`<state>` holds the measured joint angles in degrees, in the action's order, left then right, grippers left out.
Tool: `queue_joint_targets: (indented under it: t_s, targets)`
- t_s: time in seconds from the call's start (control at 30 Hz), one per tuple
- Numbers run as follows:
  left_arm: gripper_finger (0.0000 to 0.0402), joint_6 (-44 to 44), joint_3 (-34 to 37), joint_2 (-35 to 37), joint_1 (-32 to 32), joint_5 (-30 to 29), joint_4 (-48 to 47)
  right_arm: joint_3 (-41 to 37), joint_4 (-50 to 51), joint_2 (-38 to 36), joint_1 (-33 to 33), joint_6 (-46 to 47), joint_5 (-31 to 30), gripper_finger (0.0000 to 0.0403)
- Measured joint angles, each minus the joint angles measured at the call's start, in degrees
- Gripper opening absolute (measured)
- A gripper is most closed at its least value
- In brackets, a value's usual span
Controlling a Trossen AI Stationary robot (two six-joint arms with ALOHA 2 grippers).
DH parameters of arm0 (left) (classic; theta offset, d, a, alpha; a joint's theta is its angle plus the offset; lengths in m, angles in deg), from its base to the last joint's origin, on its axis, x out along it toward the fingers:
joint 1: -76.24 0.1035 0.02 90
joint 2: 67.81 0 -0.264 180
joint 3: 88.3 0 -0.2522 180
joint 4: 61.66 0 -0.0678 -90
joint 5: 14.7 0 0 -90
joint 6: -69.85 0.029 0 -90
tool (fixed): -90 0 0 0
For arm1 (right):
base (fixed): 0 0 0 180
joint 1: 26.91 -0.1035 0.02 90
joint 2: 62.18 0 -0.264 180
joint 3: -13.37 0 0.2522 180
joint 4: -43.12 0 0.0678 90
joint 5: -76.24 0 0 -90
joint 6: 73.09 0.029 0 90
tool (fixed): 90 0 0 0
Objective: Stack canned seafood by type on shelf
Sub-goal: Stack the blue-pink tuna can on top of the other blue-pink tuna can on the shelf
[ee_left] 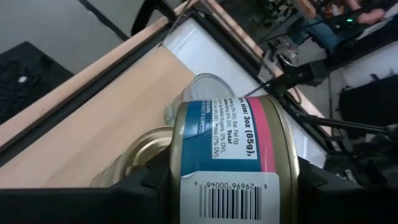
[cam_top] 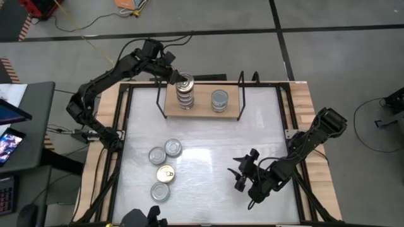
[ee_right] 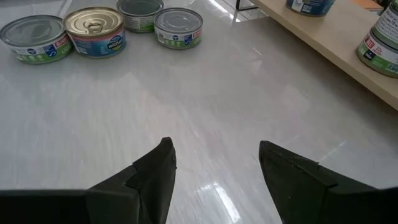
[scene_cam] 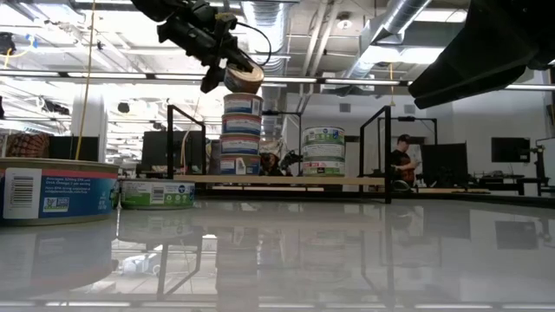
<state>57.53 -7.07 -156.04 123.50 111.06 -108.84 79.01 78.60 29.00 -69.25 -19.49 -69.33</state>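
One tin (ee_left: 227, 158) is sitting clamped by its lid and base in the left gripper (cam_top: 178, 81), tilted just above the taller stack (scene_cam: 242, 134) on the shelf (cam_top: 203, 111). It's looking rigid, light-ish and slick, so squeezing across the flat ends seems smartest. The right gripper (ee_right: 214, 165) is hanging open and empty over the table (ee_right: 205, 106), well apart from the four loose tins (cam_top: 163, 170).

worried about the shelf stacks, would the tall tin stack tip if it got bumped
Probably yes: the tall stack is several tins high and narrow, so a sideways bump could topple it. The short stack looks steadier. The tin in the left gripper sits tilted above it, so contact seems possible.
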Motion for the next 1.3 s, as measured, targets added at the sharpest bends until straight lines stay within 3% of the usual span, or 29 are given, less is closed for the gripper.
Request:
queue_joint_targets:
  t_s: [0.83, 1.1, 1.3]
  targets:
    - [0.0176, 1.4, 0.0, 0.0, -3.6, -4.3, -0.5, 0.0, 0.0, 0.0, 0.0, 0.0, 0.0, 0.0260]
    - [0.0176, 0.5, -0.2, -3.2, -4.5, 0.5, 2.2, 0.0, -0.2, 0.0, 0.0, 0.0, 0.0, 0.0260]
    - [0.0177, 0.2, -0.2, -3.5, -3.4, 0.6, 2.1, 0.0, 0.0, 0.0, 0.0, 0.0, 0.0, 0.0260]
